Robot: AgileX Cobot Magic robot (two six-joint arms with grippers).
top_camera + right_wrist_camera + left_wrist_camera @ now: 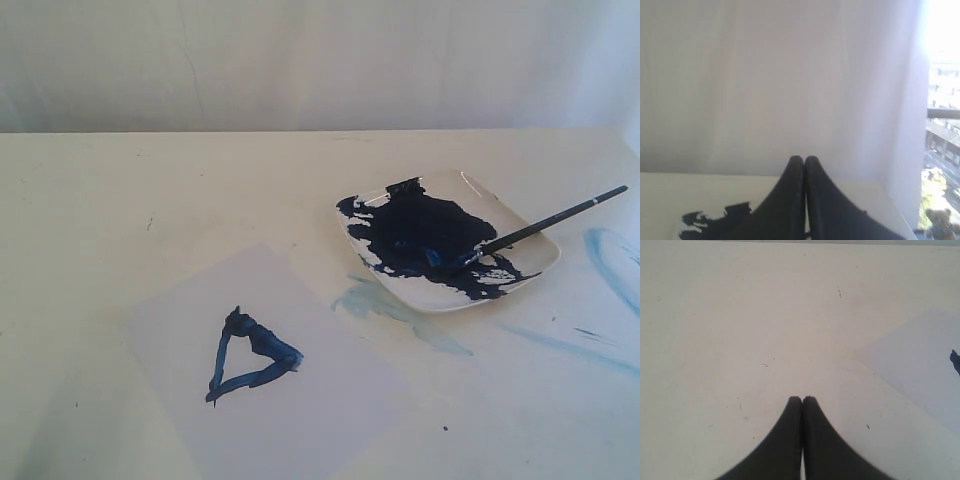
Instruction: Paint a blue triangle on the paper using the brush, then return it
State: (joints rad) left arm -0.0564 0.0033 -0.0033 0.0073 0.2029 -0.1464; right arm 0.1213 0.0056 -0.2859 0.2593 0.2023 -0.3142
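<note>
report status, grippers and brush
Left gripper shut, empty. Right gripper shut, empty. Brush resting on plate; blue triangle on paper. No obstruction seen.

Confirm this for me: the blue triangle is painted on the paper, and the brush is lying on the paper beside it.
Not quite. The blue triangle is on the paper, but the brush is not beside it: it rests on the white plate, tip in the dark paint, as the exterior view shows.

Left tool (802,399) and right tool (804,159) each have both fingers pressed together, holding nothing
</note>
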